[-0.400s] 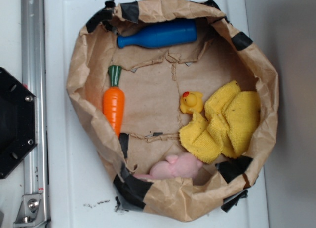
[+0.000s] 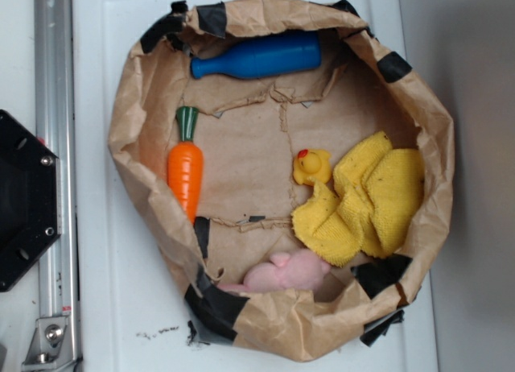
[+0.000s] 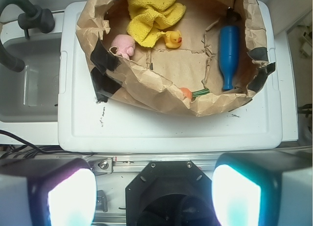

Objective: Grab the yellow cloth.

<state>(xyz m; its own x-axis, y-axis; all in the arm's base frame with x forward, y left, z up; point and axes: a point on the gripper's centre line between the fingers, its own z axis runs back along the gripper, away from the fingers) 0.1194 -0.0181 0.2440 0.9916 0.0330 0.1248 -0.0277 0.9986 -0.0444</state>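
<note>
Five items sit inside the paper bag; the yellow cloth lies bunched against its wall, touching the rubber duck. Gripper hangs well back, fingers spread wide, holding nothing.

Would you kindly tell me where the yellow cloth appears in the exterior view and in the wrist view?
Exterior: the yellow cloth lies at the right of the paper bag, just right of the rubber duck.
Wrist: it lies at the top, left of centre, up and left of the duck.
Shared landmark: the blue bottle, at the top in the exterior view, at the right in the wrist view.
</note>
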